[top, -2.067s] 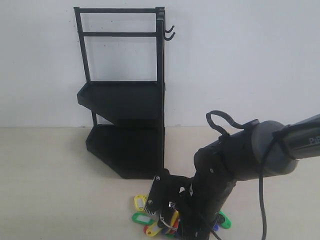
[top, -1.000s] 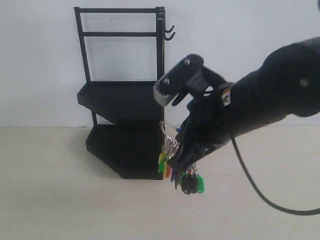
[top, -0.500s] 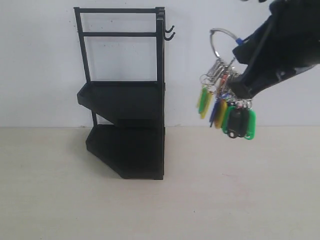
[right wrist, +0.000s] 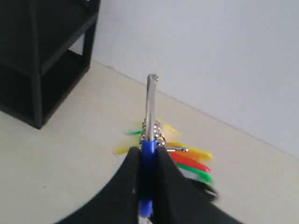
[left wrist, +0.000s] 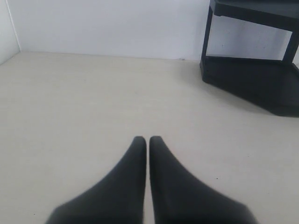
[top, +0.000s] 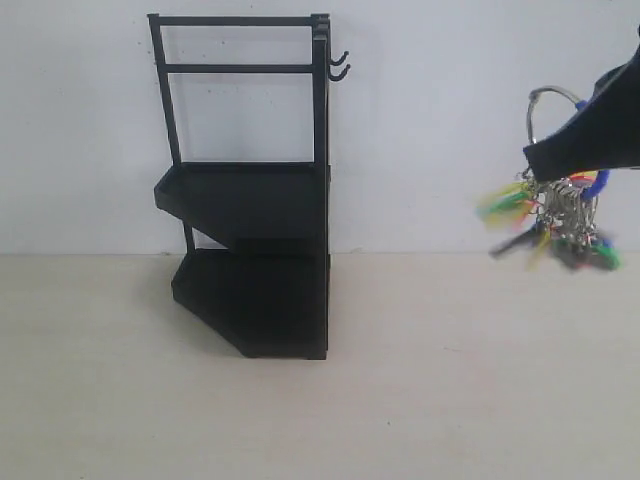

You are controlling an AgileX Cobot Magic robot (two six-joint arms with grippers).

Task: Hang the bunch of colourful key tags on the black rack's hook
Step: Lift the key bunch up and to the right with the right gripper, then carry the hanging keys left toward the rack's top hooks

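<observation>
The colourful key tag bunch (top: 555,222) hangs in the air at the far right, blurred by swinging, its metal ring (top: 545,100) sticking up. My right gripper (right wrist: 148,151) is shut on the bunch's blue loop (right wrist: 148,161), with the ring (right wrist: 150,107) rising past the fingertips and green, yellow and red tags (right wrist: 189,161) fanned behind. The black rack (top: 250,200) stands against the wall at left centre, its two hooks (top: 339,65) at the top right corner, well left of the bunch. My left gripper (left wrist: 147,140) is shut on nothing, low over the table.
A white wall backs the scene. The rack's lower tray (left wrist: 254,81) shows in the left wrist view, and its side (right wrist: 42,56) in the right wrist view. The beige table top (top: 450,380) spreads in front.
The right arm lifted the bunch off the table in front of the rack, raised it, then swung it right. The tags are now swinging. The left gripper's earlier state is not shown.
</observation>
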